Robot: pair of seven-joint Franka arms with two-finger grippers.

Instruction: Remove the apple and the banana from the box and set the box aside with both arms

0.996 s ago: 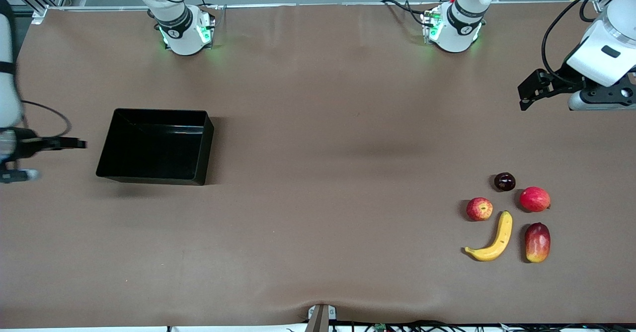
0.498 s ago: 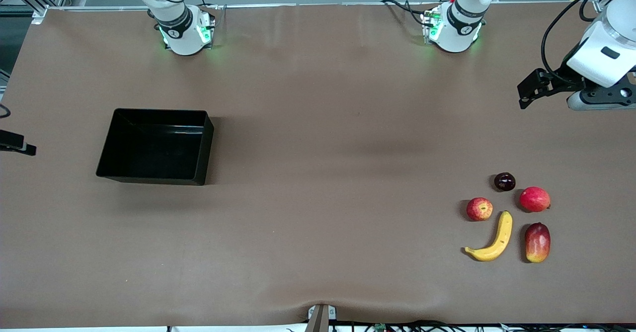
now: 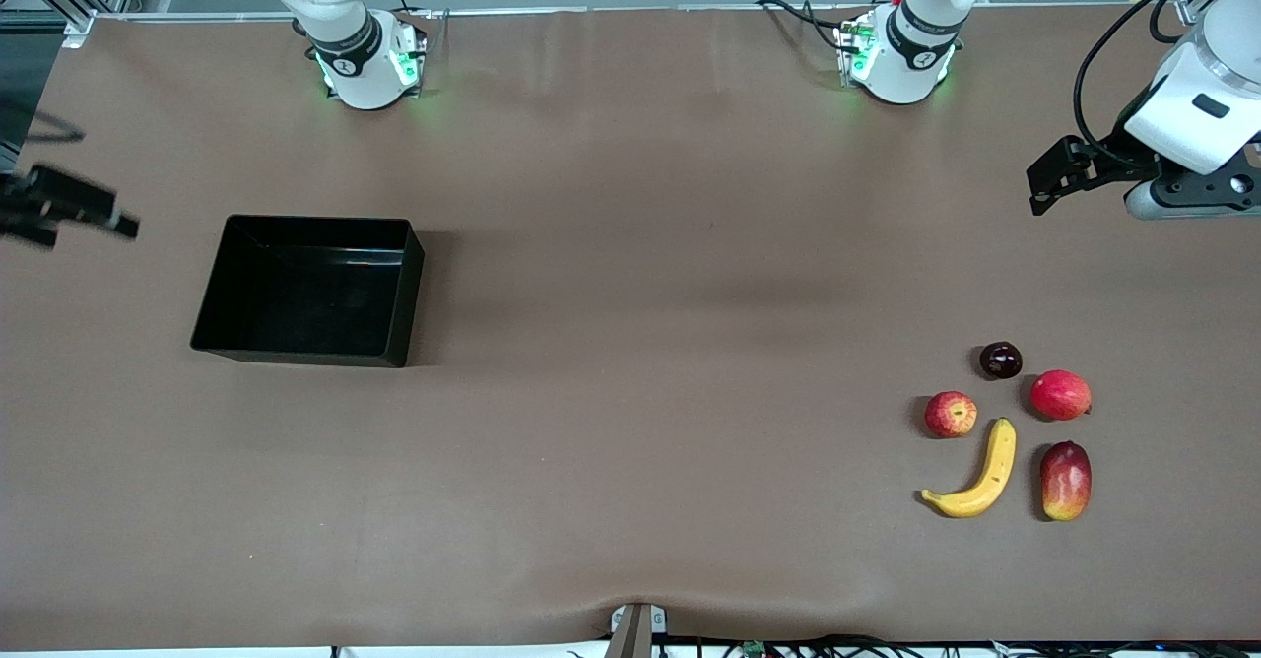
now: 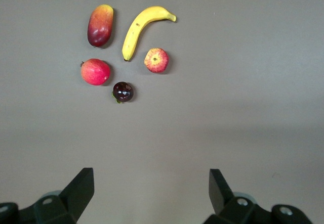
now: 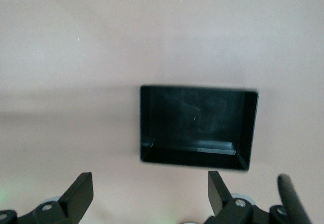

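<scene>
Both grippers hang open in the air, the left gripper well apart from banana and apple, the right gripper well apart from the box

— Blurred in the front view: right gripper, a dark smear at the frame edge over the table's right-arm end, its arm cut off.
— Cut off too: left gripper, wrist running past the edge. Only fingertips showing in its wrist view.
— Too small to identify: dark round fruit.
— Softened in the right wrist view: box.
</scene>
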